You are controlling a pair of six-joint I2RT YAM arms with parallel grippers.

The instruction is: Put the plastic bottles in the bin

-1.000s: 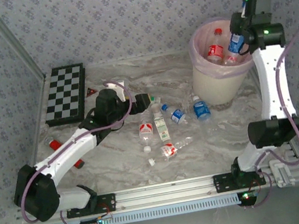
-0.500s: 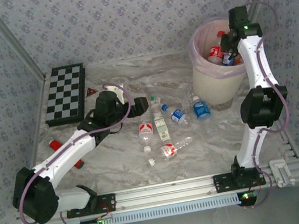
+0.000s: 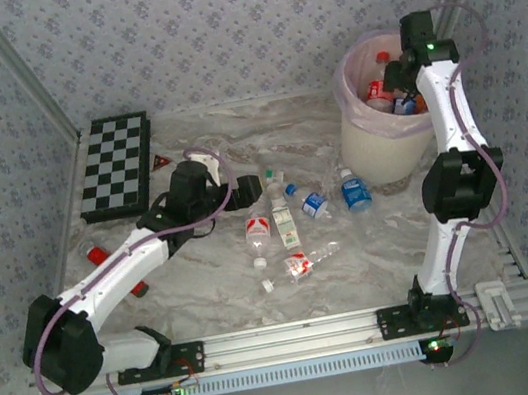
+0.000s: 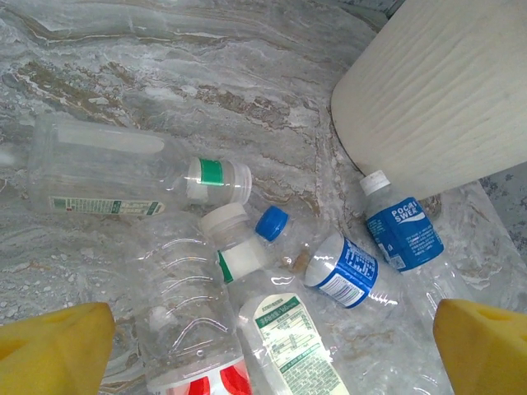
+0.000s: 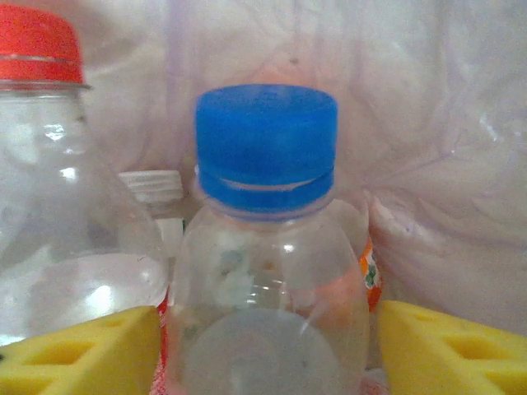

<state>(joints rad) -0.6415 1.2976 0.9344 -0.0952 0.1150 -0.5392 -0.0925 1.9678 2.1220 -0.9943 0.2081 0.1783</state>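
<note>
Several plastic bottles lie on the marble table ahead of my left gripper [image 3: 258, 186], which hovers open above them. Below it are a red-labelled bottle [image 4: 185, 329], a green-labelled one [image 4: 292, 337], a blue-capped blue-labelled one [image 4: 350, 271], a white-capped blue one [image 4: 403, 234] and a clear one [image 4: 123, 177]. The cream bin [image 3: 377, 148] with its pink liner stands at the back right, its wall [image 4: 436, 99] close by. My right gripper [image 3: 405, 83] reaches into the bin, letting go of a blue-capped clear bottle [image 5: 268, 247] between its yellow pads [image 5: 82, 350].
A red-capped bottle [image 5: 49, 181] and a white cap [image 5: 152, 185] sit inside the bin beside and behind the blue-capped bottle. A chequered board [image 3: 115, 165] lies at the back left. Small red objects [image 3: 97, 254] lie beside the left arm. Another red-labelled bottle [image 3: 299, 265] lies nearer the front.
My right arm has lowered the blue-capped bottle from above the rim down into the bin. The left arm has stayed almost still.
</note>
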